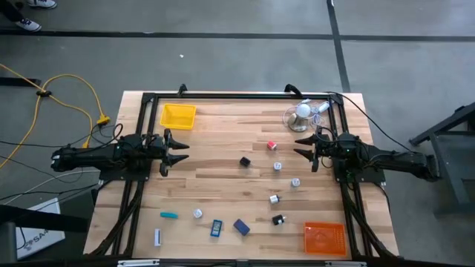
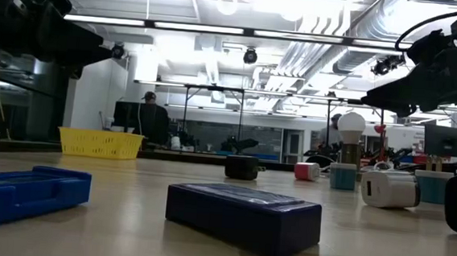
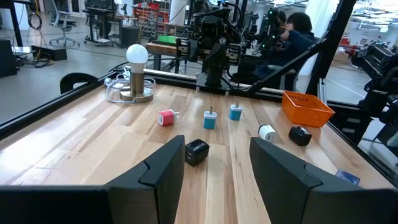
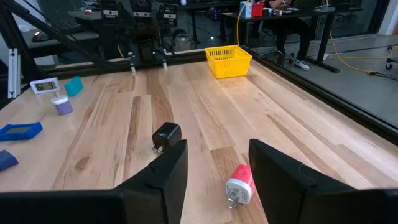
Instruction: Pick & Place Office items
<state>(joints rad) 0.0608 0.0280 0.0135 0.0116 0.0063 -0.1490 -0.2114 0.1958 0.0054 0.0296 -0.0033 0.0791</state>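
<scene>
The office items lie scattered flat on the wooden table: a red piece (image 1: 272,146), a black cube (image 1: 244,161), silver-white bits (image 1: 295,182), blue blocks (image 1: 241,226), a teal stick (image 1: 169,215) and a white stick (image 1: 157,237). My left gripper (image 1: 174,152) is open above the table's left side, pointing toward the black cube (image 3: 196,152), well short of it. My right gripper (image 1: 304,147) is open on the right side. In its wrist view the red piece (image 4: 239,185) lies just ahead between its fingers, untouched.
A yellow tray (image 1: 178,116) sits at the far left and an orange tray (image 1: 324,238) at the near right. A white ball-shaped object on a wiry tangle (image 1: 303,113) stands at the far right, just behind my right gripper. A black frame (image 1: 223,95) borders the table.
</scene>
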